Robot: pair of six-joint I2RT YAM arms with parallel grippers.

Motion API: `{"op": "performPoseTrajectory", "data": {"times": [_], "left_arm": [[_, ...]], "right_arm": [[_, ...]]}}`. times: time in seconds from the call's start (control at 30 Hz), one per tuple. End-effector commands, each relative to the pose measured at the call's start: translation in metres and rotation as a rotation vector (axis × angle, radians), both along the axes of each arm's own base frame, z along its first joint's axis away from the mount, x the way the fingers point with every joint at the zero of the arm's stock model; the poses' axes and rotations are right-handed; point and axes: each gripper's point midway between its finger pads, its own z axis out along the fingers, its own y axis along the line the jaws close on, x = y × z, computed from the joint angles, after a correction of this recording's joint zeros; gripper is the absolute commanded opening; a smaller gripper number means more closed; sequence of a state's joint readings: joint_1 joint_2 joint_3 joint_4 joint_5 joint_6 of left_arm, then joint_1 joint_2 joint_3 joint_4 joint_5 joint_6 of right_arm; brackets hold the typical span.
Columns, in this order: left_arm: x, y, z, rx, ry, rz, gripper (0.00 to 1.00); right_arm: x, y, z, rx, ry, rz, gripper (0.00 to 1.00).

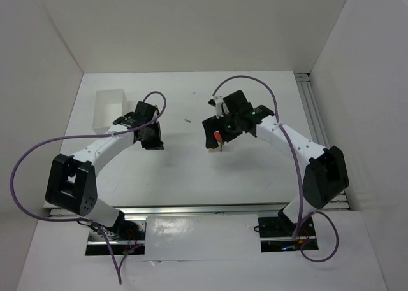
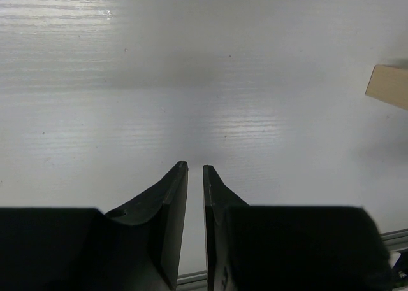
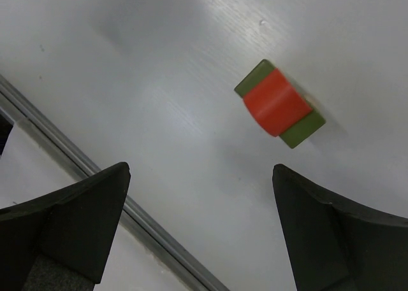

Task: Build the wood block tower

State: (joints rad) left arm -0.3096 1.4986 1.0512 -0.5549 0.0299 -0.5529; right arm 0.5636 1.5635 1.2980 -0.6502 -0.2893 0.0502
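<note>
Right gripper (image 3: pixel 201 230), seen from its wrist camera, has its two dark fingers spread wide at the lower corners of the frame, nothing between them; past them, upper right of centre on the white table (image 3: pixel 159 81), stands the wood block tower (image 3: pixel 278 104) - one red piece lying across one dark green block, viewed from above. In the overhead view the same stack sits at frame centre, red over a pale upright, just below the gripper. Left gripper (image 2: pixel 196 170) has its fingers nearly together with a thin empty gap; one pale tan block (image 2: pixel 389 86) pokes in at the right edge, and whether it belongs to the stack cannot be told. One white box (image 1: pixel 108 106) sits upper left in the overhead view. The blocks are likely light, stiff and smooth - best pinched on flat opposite faces, gently, since the stack looks easy to topple.
</note>
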Motion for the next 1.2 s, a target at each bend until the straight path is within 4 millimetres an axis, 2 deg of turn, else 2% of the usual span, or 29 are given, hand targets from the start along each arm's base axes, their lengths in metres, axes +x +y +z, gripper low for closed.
{"op": "performPoseTrajectory", "data": {"times": [0.0,0.07,0.1,0.17,0.23,0.5,1.17], "left_arm": [[0.005,0.001,0.002,0.002,-0.008,0.009,0.28],[0.005,0.001,0.002,0.002,-0.008,0.009,0.28],[0.005,0.001,0.002,0.002,-0.008,0.009,0.28],[0.005,0.001,0.002,0.002,-0.008,0.009,0.28],[0.006,0.003,0.002,0.01,-0.01,0.014,0.28],[0.005,0.005,0.004,0.018,-0.013,0.018,0.28],[0.005,0.005,0.004,0.018,-0.013,0.018,0.28]], "right_arm": [[-0.02,0.012,0.021,0.078,-0.013,0.037,1.0],[-0.025,0.016,0.019,0.087,-0.001,0.043,1.0],[-0.02,0.019,0.022,0.106,-0.016,0.035,1.0],[-0.026,0.024,0.019,0.109,-0.004,0.043,1.0],[-0.022,0.026,0.013,0.103,0.004,0.029,1.0],[-0.007,0.029,0.002,0.077,0.006,-0.014,1.0],[0.002,0.032,-0.012,0.045,0.023,-0.028,1.0]]}}
